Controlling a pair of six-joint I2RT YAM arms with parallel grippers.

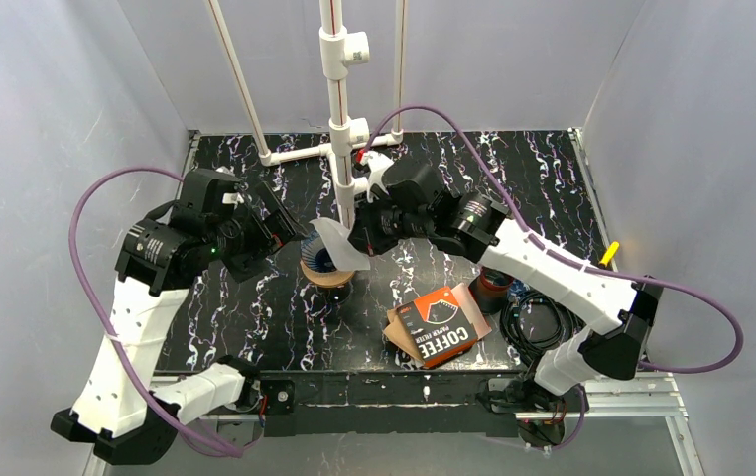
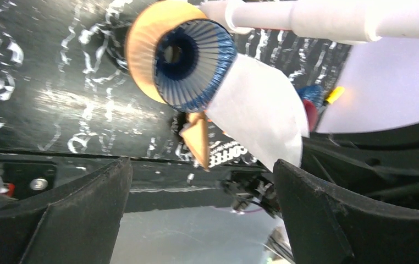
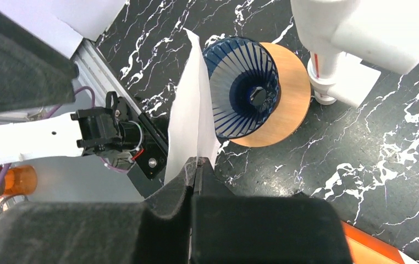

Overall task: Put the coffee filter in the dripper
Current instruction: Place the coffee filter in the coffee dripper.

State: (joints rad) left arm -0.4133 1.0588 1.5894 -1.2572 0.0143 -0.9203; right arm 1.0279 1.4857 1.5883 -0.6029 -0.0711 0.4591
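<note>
Biggest thing first: the black white-veined marble table (image 1: 255,327). It has open surface toward 7 o'clock and along the far edge at 1 o'clock, both clear enough to swing through. The white plastic pipe stand (image 1: 337,99) rises at 12 o'clock from the middle, and its foot sits just behind the dripper, so that side is tight.

My left gripper (image 2: 202,187) hangs at 9 o'clock of the dripper with its fingers spread wide and nothing between them. My right gripper (image 3: 196,165) comes in from 3 o'clock, jaws pinched together on the top edge of the white paper coffee filter (image 3: 188,115).

The orange and brown coffee filter pack (image 1: 441,325) lies flat at 4 o'clock, near the front edge, with a coil of black cable (image 1: 543,322) just past it.

The blue ribbed cone dripper (image 3: 243,88) stands on its round wooden base (image 3: 292,93) at about table centre. The filter is up in the air, folded flat, and leans over the dripper's 3 o'clock rim. It's not down in the cone, and I can't tell if the paper edge touches the rim.
</note>
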